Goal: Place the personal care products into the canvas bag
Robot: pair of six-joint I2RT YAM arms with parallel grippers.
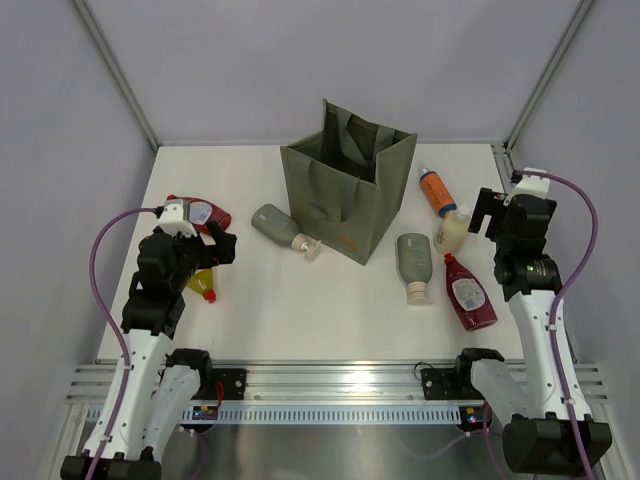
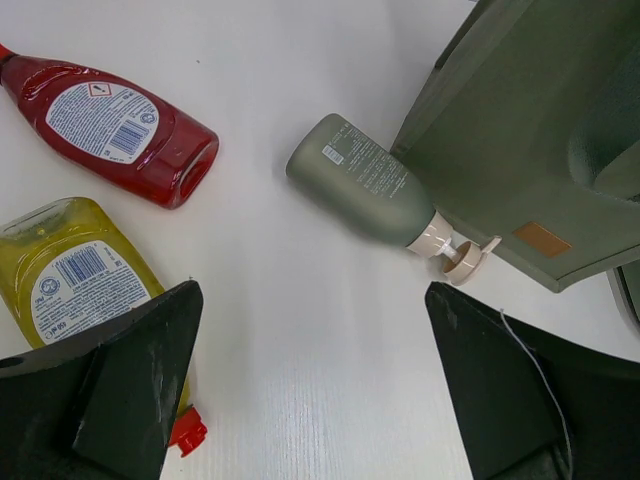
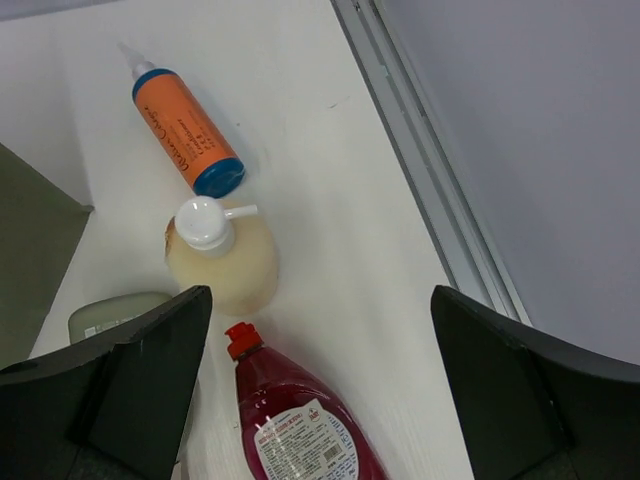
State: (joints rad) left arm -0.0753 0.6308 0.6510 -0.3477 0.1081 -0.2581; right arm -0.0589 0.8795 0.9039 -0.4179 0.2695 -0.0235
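The olive canvas bag stands open at the table's middle back; its corner with the orange mark shows in the left wrist view. A grey-green pump bottle lies left of it. A grey-green capped bottle, an orange bottle with a blue cap, a small cream bottle and a dark red bottle lie on its right. My left gripper is open and empty. My right gripper is open and empty above the dark red and cream bottles.
A red bottle and a yellow bottle with a red cap lie at the left, by my left gripper. A metal frame rail runs along the table's right edge, with walls behind and at the sides.
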